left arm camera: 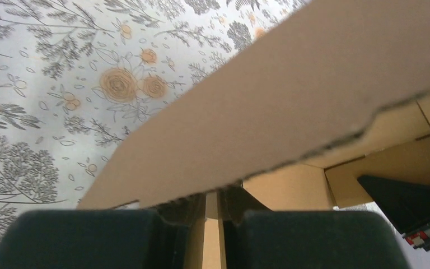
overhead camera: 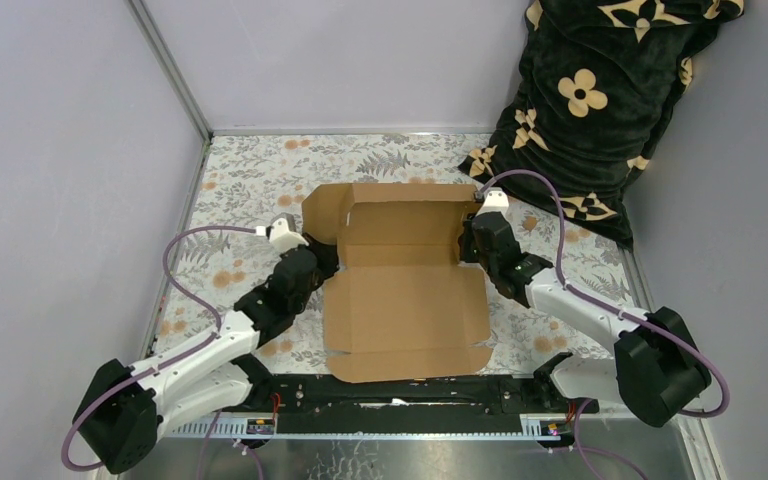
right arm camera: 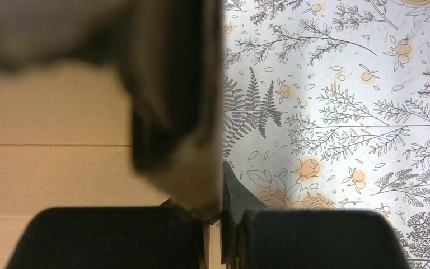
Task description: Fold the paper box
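On the floral table (overhead camera: 250, 180), the paper box (overhead camera: 405, 300) runs lengthwise near-to-far.

The paper box (overhead camera: 405, 300) was seen lying open on the floral table (overhead camera: 250, 180), its far panel raised. The left gripper (overhead camera: 322, 252) was set at its left edge and the right gripper (overhead camera: 468, 240) at its right edge, both against the cardboard. A dark flowered blanket (overhead camera: 590, 110) was heaped at the far right corner.
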Controlling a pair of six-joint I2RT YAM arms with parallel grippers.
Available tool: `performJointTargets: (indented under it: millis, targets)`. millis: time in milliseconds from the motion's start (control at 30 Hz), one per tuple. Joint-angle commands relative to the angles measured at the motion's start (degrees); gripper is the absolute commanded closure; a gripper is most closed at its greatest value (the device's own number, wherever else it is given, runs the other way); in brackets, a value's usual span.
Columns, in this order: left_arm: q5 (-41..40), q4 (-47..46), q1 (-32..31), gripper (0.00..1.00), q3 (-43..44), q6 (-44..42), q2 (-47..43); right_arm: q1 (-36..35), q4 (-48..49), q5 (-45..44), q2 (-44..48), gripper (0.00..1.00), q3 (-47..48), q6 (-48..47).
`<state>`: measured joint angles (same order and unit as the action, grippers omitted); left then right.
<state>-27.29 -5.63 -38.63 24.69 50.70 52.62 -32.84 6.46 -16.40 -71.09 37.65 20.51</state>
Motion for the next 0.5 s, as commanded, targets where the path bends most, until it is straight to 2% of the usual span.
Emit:
performJointTargets:
  millis: [0, 467]
  targets:
    - [-1.7, -4.7, -2.6, 0.84, 2.5, 0.9, 1.9, 0.0, 3.0, -1.3, -0.8, 0.94, 1.3, 1.9]
    - [-6.0, -6.3, -9.5, 0.85, 6.3, 0.2, 12.7, -1.1, 1.6, -3.0, -1.7, 0.94, 2.6, 3.0]
